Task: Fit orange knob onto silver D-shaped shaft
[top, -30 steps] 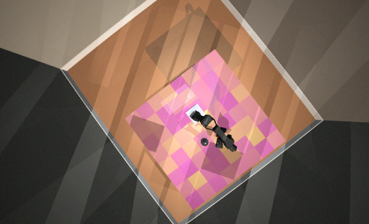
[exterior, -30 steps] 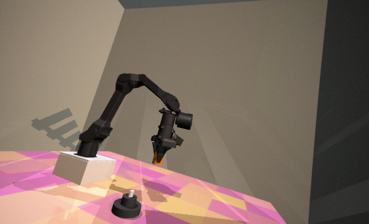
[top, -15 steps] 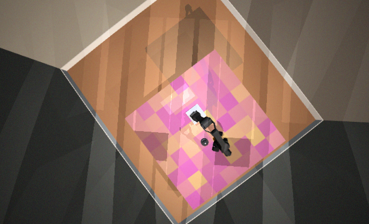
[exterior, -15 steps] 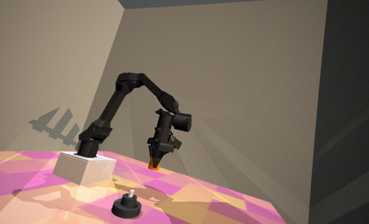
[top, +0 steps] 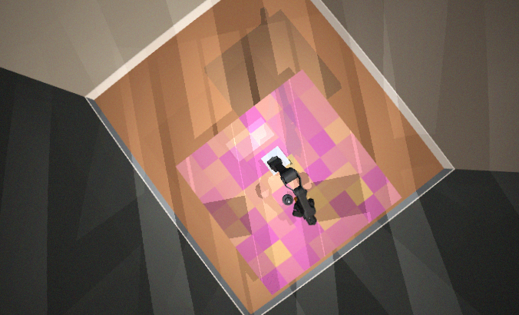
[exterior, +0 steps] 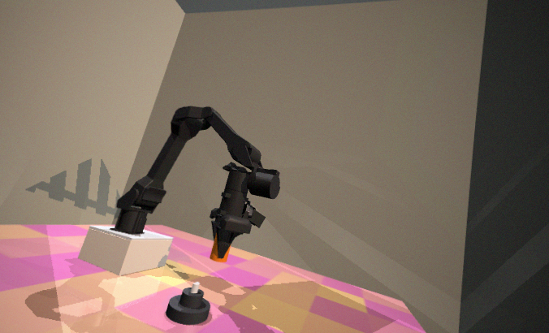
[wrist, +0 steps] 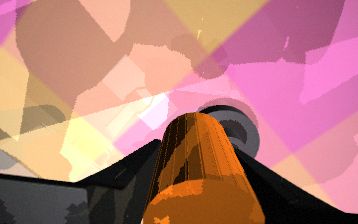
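Observation:
The orange knob [exterior: 215, 252] [wrist: 200, 150] is between the fingers of my gripper [exterior: 221, 252], which is shut on it. In the exterior view they hang above the table, up and to the right of the pedestal. The round dark pedestal [top: 287, 200] [exterior: 188, 312] [wrist: 250, 134] stands upright on the table, its stepped top carrying the pale silver shaft [exterior: 195, 287]. In the wrist view the knob covers part of the pedestal and hides the shaft. The knob's hole and the shaft's flat side cannot be made out.
The arm's pale base box [top: 271, 153] [exterior: 102, 248] stands at the back left of the pedestal in the exterior view. A pink and yellow checkered surface [top: 277, 252] [exterior: 268, 300] lies under everything. Shadows of the arm fall across it.

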`<state>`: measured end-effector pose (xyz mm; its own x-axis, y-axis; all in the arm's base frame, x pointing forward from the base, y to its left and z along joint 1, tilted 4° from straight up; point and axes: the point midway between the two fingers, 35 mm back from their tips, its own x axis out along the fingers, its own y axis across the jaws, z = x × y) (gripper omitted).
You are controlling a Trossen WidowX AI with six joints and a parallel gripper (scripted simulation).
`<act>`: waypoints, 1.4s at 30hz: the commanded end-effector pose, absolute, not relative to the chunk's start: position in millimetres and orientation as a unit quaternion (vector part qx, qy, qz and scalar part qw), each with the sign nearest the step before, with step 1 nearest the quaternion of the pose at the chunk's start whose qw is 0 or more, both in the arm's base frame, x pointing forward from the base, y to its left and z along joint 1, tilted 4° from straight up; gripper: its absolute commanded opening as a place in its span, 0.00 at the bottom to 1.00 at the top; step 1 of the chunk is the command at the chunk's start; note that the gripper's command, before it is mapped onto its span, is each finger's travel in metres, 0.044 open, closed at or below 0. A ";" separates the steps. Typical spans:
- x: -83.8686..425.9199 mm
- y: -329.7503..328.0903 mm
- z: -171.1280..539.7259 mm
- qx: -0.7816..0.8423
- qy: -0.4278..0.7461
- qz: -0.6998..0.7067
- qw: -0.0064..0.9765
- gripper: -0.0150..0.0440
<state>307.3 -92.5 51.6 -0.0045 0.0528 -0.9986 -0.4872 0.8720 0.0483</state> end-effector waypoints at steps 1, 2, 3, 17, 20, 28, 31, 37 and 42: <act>304.6 -105.7 48.7 -0.163 0.680 0.194 0.688 0.25; 303.8 -108.7 47.6 -0.163 0.680 0.194 0.688 0.25; 302.9 -111.7 46.5 -0.163 0.680 0.194 0.688 0.25; 289.3 -148.3 33.4 -0.163 0.681 0.194 0.687 0.25; 289.3 -148.0 33.3 -0.168 0.680 0.199 0.686 0.25; 289.1 -149.8 33.1 -0.231 0.659 0.260 0.667 0.25; 289.3 -151.5 33.1 -0.260 0.647 0.289 0.656 0.25; 290.4 -152.5 33.1 -0.313 0.620 0.341 0.633 0.25; 291.0 -152.0 33.1 -0.356 0.596 0.383 0.610 0.25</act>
<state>290.1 -151.3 32.1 -0.0038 0.0483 -0.9988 -0.8515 0.5236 0.0286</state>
